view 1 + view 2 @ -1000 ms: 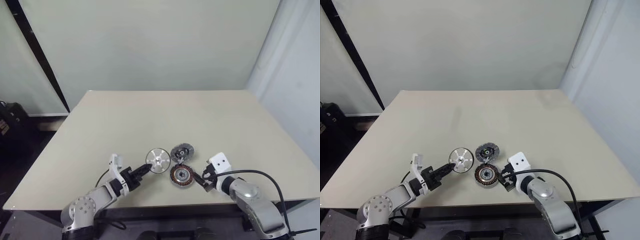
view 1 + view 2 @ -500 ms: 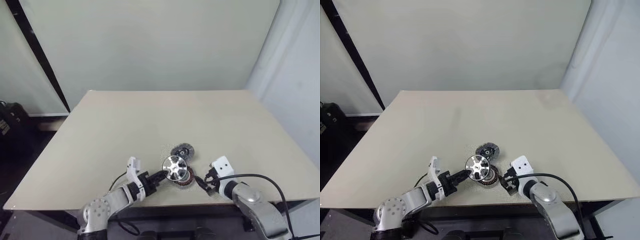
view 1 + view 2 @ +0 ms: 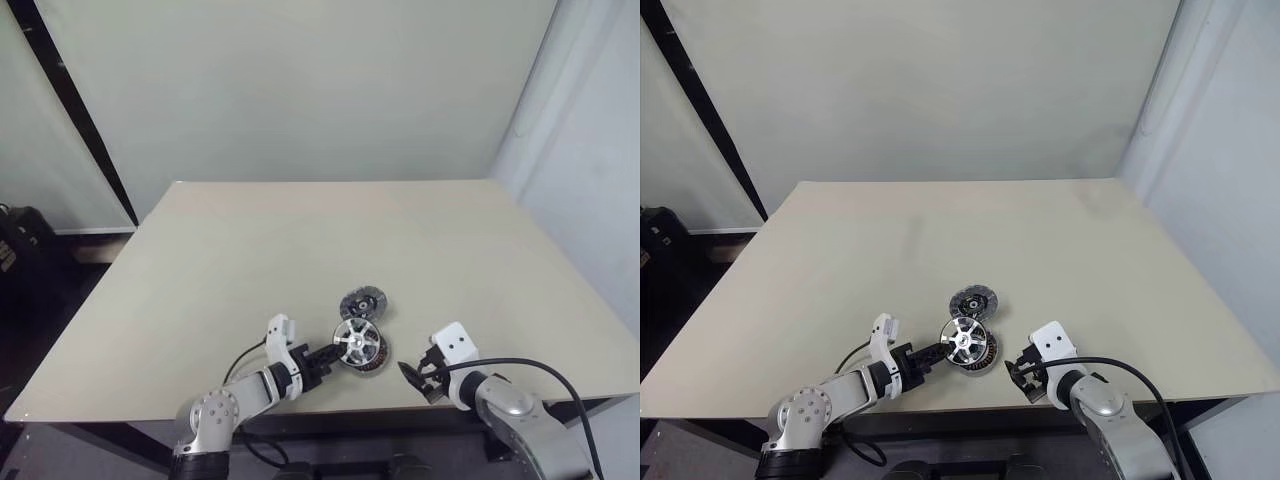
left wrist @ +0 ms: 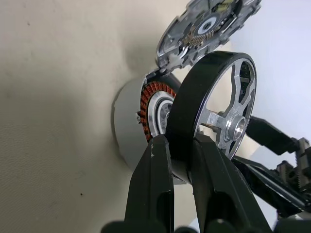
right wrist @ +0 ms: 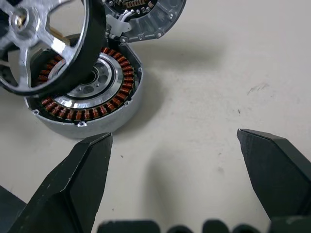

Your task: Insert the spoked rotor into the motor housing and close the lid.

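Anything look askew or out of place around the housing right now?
The spoked rotor, clamped by its rim in the left pincer, hangs tilted over the motor housing, not level or seated. The lid lies open behind. The right pincer stands open, apart from the housing.

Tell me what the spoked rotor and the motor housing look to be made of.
Spoked rotor: bright machined metal spokes and hub, probably aluminium, inside a smooth black rim of unclear material. Motor housing: matte silvery cast-looking metal shell, holding a ring of copper-coloured windings, apparently enamelled wire, around a silvery centre.
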Motion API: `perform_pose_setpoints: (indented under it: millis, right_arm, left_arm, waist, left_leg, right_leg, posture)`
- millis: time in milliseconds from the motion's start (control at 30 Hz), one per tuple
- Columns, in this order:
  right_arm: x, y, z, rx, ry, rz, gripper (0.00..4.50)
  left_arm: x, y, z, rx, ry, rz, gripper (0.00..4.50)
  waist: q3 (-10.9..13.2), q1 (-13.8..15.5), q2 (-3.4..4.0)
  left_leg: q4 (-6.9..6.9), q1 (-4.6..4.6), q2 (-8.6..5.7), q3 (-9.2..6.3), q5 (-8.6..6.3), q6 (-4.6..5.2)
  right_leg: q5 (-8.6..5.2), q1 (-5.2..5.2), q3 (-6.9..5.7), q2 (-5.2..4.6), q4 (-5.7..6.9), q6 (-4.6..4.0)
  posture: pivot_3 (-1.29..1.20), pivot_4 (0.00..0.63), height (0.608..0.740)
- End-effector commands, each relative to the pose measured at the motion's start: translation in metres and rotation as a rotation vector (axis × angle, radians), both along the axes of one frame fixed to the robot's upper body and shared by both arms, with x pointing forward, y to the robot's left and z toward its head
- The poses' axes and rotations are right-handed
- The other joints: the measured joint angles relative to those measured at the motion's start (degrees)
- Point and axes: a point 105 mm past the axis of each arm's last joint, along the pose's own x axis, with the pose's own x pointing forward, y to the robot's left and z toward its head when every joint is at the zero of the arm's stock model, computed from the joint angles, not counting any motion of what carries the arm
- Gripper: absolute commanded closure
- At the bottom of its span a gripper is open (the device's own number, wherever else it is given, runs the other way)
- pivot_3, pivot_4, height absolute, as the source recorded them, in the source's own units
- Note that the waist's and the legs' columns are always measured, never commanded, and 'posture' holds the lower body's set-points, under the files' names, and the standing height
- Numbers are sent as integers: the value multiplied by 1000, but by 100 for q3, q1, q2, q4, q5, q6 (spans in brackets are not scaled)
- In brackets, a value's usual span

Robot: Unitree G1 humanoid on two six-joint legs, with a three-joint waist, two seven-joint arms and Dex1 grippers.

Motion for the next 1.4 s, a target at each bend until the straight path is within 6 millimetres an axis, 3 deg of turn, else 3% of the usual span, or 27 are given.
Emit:
perform_pose_setpoints:
  millis: [33,467,900,1267,1400]
  right_arm:
    - [4,2,15,13,-61,-1,0]
    - [2,2,14,20,-59,-14,0]
    - [2,3,12,26,-56,-19,0]
    - [7,4,12,38,-60,-23,0]
    - [13,-1,27,99,-109,-82,0]
  left_arm:
    - [7,-8,10,-15,-47,-19,4337]
    - [12,-11,4,30,-43,-37,4337]
    - [14,-5,19,25,-92,-55,149]
    - [10,9,55,30,-234,-180,69]
    - [19,32,61,86,-314,-138,69]
  waist:
    - [0,1,0]
    - [0,0,0]
    - [0,-1,0]
    - [2,0,-1]
    - [2,-1,1]
  left_leg:
    - [0,0,0,0,0,1]
    - [0,0,-1,-1,1,1]
    - [0,11,0,-2,-2,-4]
    - [-2,1,-2,-4,-2,-2]
    - [-2,4,0,-3,-3,-4]
  right_leg:
    - [0,0,0,0,0,0]
    - [0,1,0,0,0,0]
    - [0,4,1,0,0,0]
    - [0,-4,0,0,0,0]
    - [0,-4,0,0,0,0]
  posture:
    - [0,0,740]
    - [0,0,740]
    - [0,0,740]
    - [0,0,740]
    - [0,0,740]
